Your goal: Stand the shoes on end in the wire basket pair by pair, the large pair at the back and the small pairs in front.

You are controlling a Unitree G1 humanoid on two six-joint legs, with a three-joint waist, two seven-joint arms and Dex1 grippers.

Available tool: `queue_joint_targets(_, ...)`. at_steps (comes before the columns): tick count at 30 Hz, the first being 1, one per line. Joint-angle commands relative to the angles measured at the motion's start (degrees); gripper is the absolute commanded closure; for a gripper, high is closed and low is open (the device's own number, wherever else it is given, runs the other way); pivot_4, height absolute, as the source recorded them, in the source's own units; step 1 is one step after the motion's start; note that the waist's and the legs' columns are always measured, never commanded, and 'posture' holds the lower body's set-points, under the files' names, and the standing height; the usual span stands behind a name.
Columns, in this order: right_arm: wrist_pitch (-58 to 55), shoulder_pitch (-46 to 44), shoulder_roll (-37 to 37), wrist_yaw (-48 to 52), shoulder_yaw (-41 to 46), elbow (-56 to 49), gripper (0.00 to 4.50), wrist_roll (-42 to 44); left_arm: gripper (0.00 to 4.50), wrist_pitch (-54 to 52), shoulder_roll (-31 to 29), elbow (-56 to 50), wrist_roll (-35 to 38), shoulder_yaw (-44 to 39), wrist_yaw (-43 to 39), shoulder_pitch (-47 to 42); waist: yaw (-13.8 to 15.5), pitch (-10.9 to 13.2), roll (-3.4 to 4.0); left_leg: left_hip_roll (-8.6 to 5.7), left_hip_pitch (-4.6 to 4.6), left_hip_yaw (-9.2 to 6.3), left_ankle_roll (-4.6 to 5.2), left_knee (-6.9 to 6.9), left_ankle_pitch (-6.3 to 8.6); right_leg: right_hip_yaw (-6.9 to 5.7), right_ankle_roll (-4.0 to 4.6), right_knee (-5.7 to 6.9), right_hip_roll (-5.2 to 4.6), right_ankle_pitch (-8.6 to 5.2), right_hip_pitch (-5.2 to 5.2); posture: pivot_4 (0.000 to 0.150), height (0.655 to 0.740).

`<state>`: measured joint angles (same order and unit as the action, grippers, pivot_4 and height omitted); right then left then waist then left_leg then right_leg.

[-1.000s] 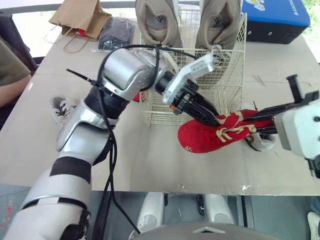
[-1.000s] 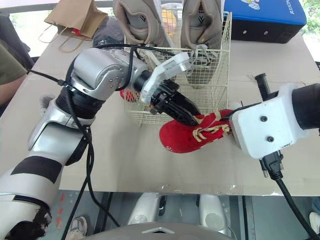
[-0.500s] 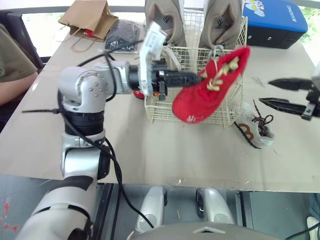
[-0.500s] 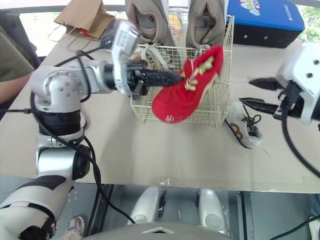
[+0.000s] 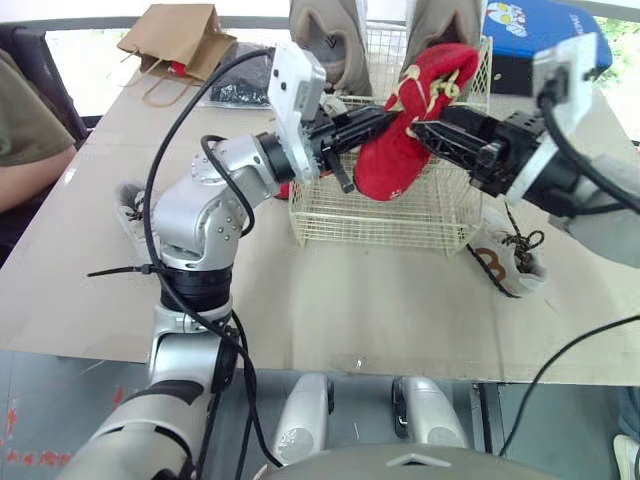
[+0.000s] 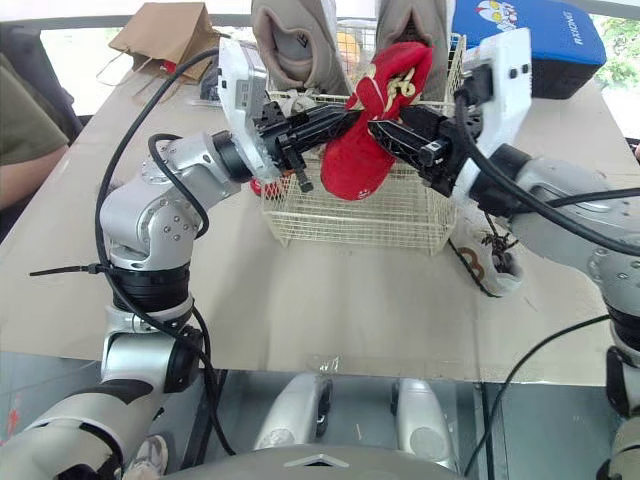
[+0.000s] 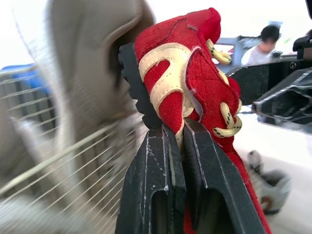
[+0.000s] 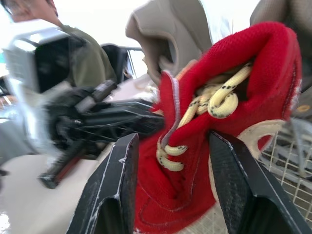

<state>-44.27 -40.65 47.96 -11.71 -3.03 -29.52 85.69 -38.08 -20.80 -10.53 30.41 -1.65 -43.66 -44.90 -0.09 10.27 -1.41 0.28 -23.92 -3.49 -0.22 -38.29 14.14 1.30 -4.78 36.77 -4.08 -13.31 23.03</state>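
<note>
A red shoe with cream laces hangs toe-down over the front of the white wire basket. My left gripper is shut on the side of the shoe. My right gripper is open, one finger on each side of the shoe's laced part, reaching in from the right. Two large beige shoes stand on end at the back of the basket. A small grey-and-white shoe lies on the table right of the basket. Another small pale shoe lies left of my left arm.
A bit of something red shows at the basket's left side, behind my left forearm. A brown paper bag and a dark bundle lie at the back left. A blue box sits back right. A person's arm is at the left edge.
My left gripper has carried the red shoe up and back over the basket's front. My right gripper has swung in from the right and now straddles the shoe, still open.
</note>
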Motion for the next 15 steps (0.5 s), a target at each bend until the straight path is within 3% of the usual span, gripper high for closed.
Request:
queue_joint_targets(1, -2.7, -0.8, -2.2, -2.4, -0.2, 1.3, 3.37, -3.3, 4.5, 3.2, 1.2, -5.5, 2.4, 0.4, -1.4, -1.5, 0.0, 0.0, 0.0, 0.01, -0.05, 0.01, 0.01, 0.0, 0.01, 0.01, 0.0, 0.0, 0.0, 0.0, 0.03, 0.15, 0.74)
queue_joint_targets(3, -3.0, -0.1, -3.2, -3.0, 1.2, 1.3, 4.29, -4.7, 4.5, 3.0, 1.1, -5.5, 2.6, -0.2, -0.4, -1.3, 0.0, 0.0, 0.0, 0.0, -0.08, 0.02, 0.02, 0.0, 0.01, 0.01, 0.0, -0.02, 0.0, 0.0, 0.07, 0.15, 0.74)
queue_joint_targets(5, -1.8, 1.3, -4.0, -3.7, 4.6, 0.7, 4.12, -4.3, 4.5, 3.1, 0.9, -4.6, 2.1, -1.3, 1.0, -1.3, -0.1, 0.0, 0.0, 0.01, -0.05, 0.02, 0.16, -0.01, 0.09, 0.01, 0.0, 0.01, 0.01, 0.0, 0.09, 0.15, 0.74)
queue_joint_targets(7, -1.7, 2.5, -4.1, -3.7, 6.9, -0.9, 3.41, -1.8, 4.5, 3.3, 0.6, -4.0, 1.9, -2.1, 1.9, -1.4, -0.2, 0.0, 0.0, 0.01, -0.01, 0.0, 0.23, -0.03, 0.14, 0.01, 0.0, 0.08, 0.02, 0.0, 0.08, 0.15, 0.74)
queue_joint_targets(13, -3.3, 4.7, -3.0, -7.5, 9.0, -2.1, 0.54, 2.9, 4.5, 5.0, 0.2, -3.2, 1.8, -2.1, 2.1, -1.6, -0.7, 0.0, 0.01, 0.02, 0.08, 0.04, 0.24, -0.03, 0.14, 0.08, 0.0, 0.15, 0.04, 0.01, 0.05, 0.15, 0.74)
queue_joint_targets(14, -3.1, 4.6, -3.4, -8.3, 9.0, -1.6, 0.25, 3.0, 4.5, 5.1, 0.2, -3.2, 1.9, -1.9, 2.0, -1.6, -0.7, 0.0, 0.01, 0.03, 0.08, 0.04, 0.24, -0.03, 0.14, 0.08, 0.0, 0.13, 0.05, 0.01, 0.05, 0.15, 0.74)
queue_joint_targets(15, -3.0, 3.8, -4.1, -8.5, 8.3, -0.8, 0.25, 2.3, 4.5, 5.2, 0.4, -3.5, 2.1, -1.4, 1.7, -1.6, -0.7, 0.0, 0.01, 0.03, 0.07, 0.06, 0.24, -0.02, 0.14, 0.09, 0.0, 0.12, 0.05, 0.01, 0.06, 0.15, 0.74)
